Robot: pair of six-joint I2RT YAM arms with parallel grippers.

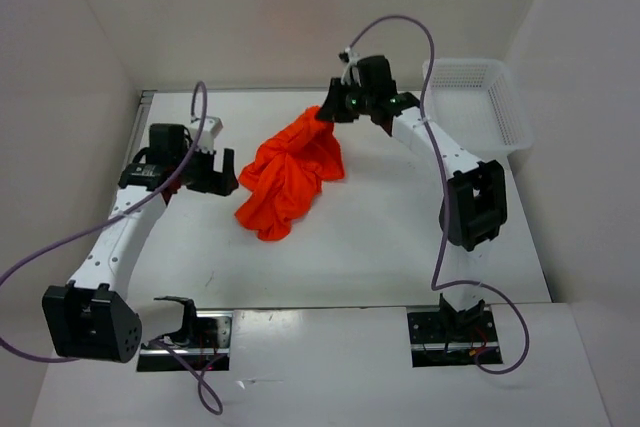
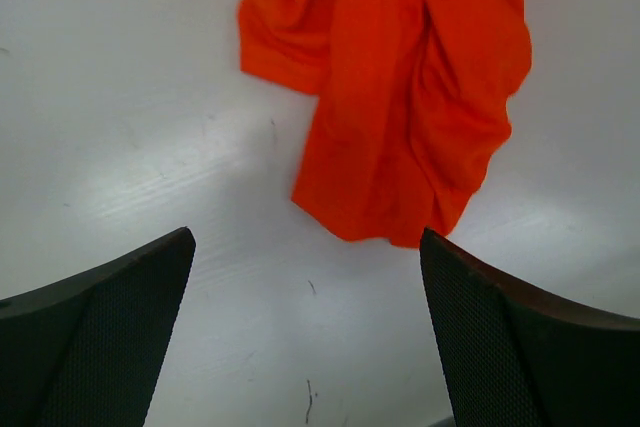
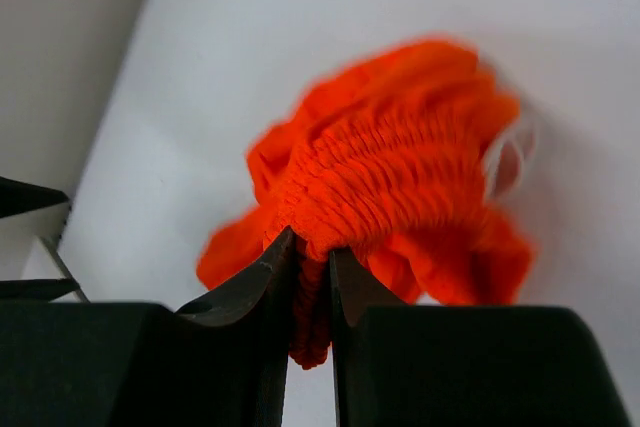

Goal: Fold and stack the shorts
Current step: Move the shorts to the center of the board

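Because the shorts (image 1: 292,175) lay bunched up, the right tool (image 3: 311,244) pinched their far waistband, likely to pull them flat. The left tool (image 2: 305,235) hung spread wide nearby.

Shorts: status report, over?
Left gripper open, short of the cloth. Right gripper shut on shorts at the waistband. Shorts crumpled, not folded. Nothing in the way; basket far right.
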